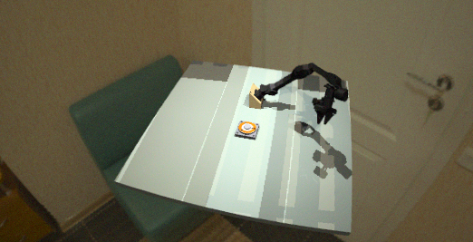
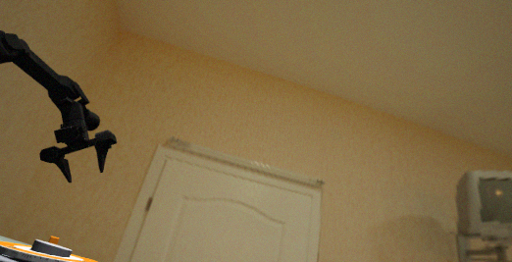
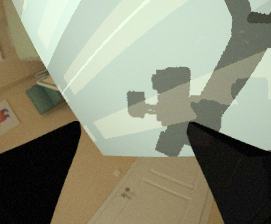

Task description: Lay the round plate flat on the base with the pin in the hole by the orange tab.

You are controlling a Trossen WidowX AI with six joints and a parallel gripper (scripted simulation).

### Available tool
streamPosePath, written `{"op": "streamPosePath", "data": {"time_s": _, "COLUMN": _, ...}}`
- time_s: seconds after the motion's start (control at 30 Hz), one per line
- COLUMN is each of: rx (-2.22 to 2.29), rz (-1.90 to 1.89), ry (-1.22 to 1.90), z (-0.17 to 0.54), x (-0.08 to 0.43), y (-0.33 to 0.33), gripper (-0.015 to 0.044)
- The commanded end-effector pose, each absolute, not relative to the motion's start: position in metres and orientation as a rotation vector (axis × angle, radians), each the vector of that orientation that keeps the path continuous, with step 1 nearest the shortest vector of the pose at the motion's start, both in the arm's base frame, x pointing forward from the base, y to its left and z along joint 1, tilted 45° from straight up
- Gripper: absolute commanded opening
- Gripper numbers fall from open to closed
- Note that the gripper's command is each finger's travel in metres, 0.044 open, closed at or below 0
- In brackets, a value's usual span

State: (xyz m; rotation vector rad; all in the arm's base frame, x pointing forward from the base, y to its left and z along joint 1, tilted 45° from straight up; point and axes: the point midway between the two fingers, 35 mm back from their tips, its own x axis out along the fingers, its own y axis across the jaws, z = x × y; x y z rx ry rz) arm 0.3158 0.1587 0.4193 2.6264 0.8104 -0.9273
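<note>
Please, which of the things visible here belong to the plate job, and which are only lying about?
For the job:
- round orange plate with white centre post
- dark square base under it
- black parallel-jaw gripper, open, holding nothing, off to the side above the table

Only lying about:
- tan wooden wedge block at the arm's foot
- green chair
- white door

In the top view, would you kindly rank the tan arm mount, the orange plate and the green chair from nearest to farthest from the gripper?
From the open gripper, which holds nothing:
1. Tan arm mount, to its left, toward the table's far edge.
2. Orange plate, farther left, mid-table on its base.
3. Green chair, beyond the table's left edge.
</note>
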Motion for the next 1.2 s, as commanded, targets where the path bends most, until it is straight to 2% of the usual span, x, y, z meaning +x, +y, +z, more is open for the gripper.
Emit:
{"op": "streamPosePath", "data": {"time_s": 0.0, "rx": 2.612, "rz": -0.926, "ry": 0.813, "z": 0.417, "x": 0.317, "y": 0.158, "gripper": 0.0374}}
{"op": "streamPosePath", "data": {"time_s": 0.23, "rx": 2.088, "rz": -0.85, "ry": 0.96, "z": 0.342, "x": 0.35, "y": 0.124, "gripper": 0.019}}
{"op": "streamPosePath", "data": {"time_s": 0.47, "rx": 1.732, "rz": -0.749, "ry": 1.12, "z": 0.285, "x": 0.362, "y": 0.091, "gripper": 0.0006}}
{"op": "streamPosePath", "data": {"time_s": 1.17, "rx": 1.093, "rz": -0.28, "ry": 1.477, "z": 0.161, "x": 0.339, "y": 0.012, "gripper": 0.0}}
